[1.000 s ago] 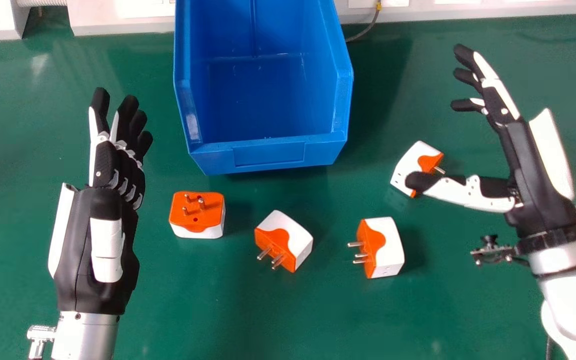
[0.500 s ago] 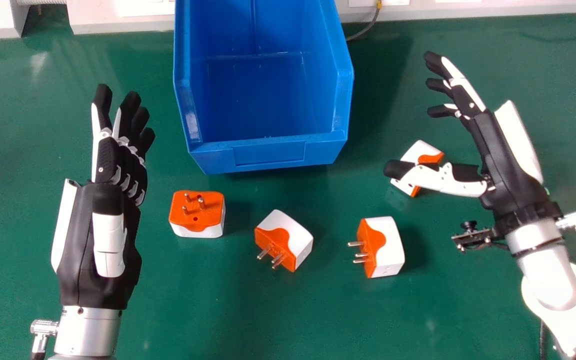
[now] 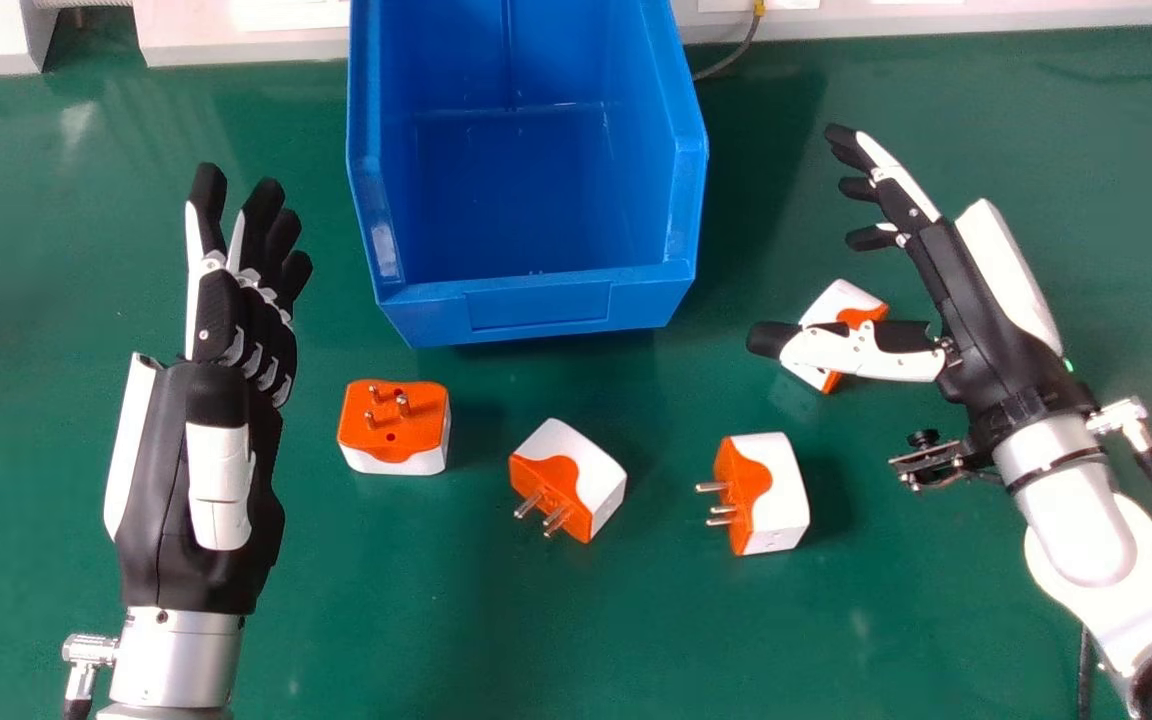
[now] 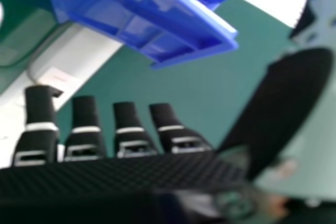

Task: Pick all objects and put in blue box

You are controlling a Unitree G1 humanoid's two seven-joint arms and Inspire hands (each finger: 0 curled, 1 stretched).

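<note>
The orange-and-white adapter (image 3: 841, 300) lies on the green surface (image 3: 636, 620) at about four o'clock from the blue box (image 3: 536, 306), outside it. The right hand (image 3: 981, 310), at its three o'clock, has thumb and fingers well apart with nothing gripped. The thumb crosses in front of the adapter in the head view; whether it touches, I cannot tell.

That thumb looks like the main hazard: if it comes down on the casing rather than beside it, the adapter could tip or skid. Closing with the fingers too high might pinch only an edge, and the smooth casing could then slip free. A low carry towards the box could knock its front wall.

Three more adapters wait: at five o'clock (image 3: 781, 490) and six o'clock (image 3: 591, 470), prongs sideways, and at seven o'clock (image 3: 394, 420), prongs up, where a grasp from above could catch on the pins. A wide sweep might scatter them. The left hand (image 3: 161, 470), fingers extended and holding nothing, is at nine o'clock from the last.

No brand or writing is legible; the box's front panel looks plain.
</note>
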